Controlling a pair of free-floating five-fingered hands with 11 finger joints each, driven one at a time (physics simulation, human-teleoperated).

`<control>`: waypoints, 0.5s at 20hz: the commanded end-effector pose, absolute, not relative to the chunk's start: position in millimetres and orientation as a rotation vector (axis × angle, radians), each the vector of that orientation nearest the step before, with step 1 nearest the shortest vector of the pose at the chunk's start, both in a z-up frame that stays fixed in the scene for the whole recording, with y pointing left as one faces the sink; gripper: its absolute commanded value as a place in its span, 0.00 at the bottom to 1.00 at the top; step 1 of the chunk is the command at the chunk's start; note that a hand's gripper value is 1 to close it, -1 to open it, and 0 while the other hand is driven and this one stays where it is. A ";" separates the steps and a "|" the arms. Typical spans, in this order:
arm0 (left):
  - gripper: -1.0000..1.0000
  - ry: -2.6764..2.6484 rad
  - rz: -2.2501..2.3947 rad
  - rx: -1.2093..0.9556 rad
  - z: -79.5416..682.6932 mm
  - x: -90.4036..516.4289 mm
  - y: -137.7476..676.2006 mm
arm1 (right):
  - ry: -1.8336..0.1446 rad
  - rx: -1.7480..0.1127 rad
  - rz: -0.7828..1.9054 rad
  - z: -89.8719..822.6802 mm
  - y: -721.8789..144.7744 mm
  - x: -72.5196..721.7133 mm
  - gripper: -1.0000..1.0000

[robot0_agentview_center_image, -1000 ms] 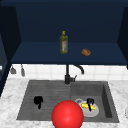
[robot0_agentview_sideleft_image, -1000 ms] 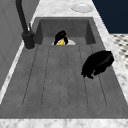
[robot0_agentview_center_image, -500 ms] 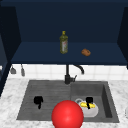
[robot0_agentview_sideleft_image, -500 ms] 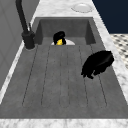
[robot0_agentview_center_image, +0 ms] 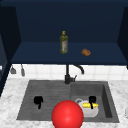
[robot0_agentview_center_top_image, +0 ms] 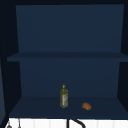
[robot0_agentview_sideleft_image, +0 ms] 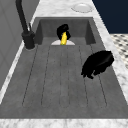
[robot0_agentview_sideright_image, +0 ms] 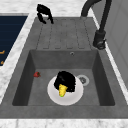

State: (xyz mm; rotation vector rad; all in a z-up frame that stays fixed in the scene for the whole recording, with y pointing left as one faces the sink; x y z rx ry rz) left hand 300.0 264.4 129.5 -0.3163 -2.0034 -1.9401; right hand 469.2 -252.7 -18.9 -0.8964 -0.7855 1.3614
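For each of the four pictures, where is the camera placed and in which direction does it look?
Front view: faces the sink head-on; left hand over the drainboard, right hand on a yellow object over a white plate.
Left side view: looks along the sink from its left; both hands show.
Right side view: from the right; same hands, plate nearest.
Upper view: faces the cabinet shelf.
Front and upper views share the bottle and brown item.

Olive-oil bottle upright on cabinet shelf; brown bread roll to its right; black faucet behind sink; red ball nearest.
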 end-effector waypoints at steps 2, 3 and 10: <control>0.50 -2.003 -1.940 -0.316 129.5 300.0 264.4 | -0.805 -0.858 1.343 16.0 -270.9 461.2 1.00; 0.50 -2.003 -1.940 -0.316 129.5 300.0 264.4 | -0.804 -0.856 1.343 22.6 -274.6 458.1 1.00; 0.50 -2.003 -1.940 -0.316 129.5 300.0 264.4 | -0.808 -0.843 1.329 71.5 -309.7 436.6 1.00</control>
